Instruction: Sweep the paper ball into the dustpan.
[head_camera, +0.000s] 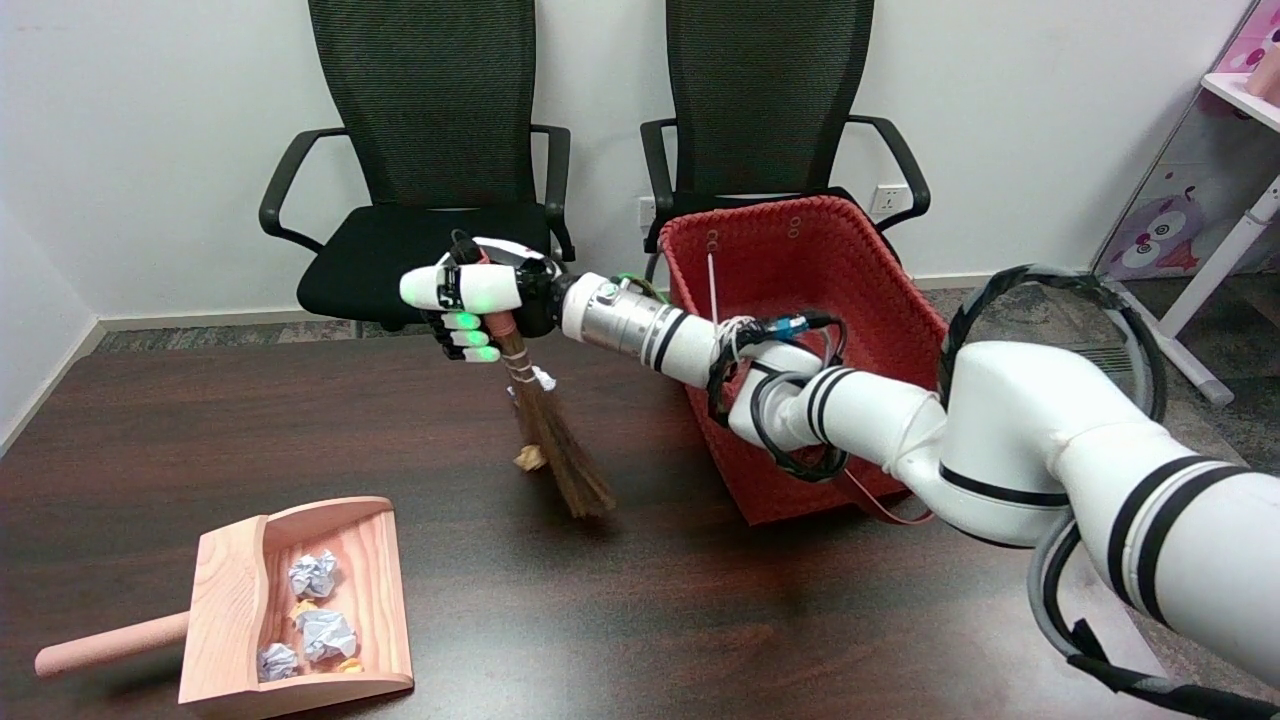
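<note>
The right hand (478, 300) grips a small broom (550, 440) mid-desk, its bristles touching a paper ball (530, 459). Bare desk (700, 620) lies between them and the dustpan (225, 600) at the near left corner.

Nothing legible shows anywhere in this view. The pink panel (1190, 190) at the far right carries only a cartoon owl picture, with no letters or numbers that can be made out.

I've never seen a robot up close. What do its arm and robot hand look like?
The arm is made of glossy white rounded segments with black bands at the joints and a silver metal wrist section. Black cables loop beside it, one in grey sleeving. The robot hand is black and white, with small green lights glowing on it.
</note>
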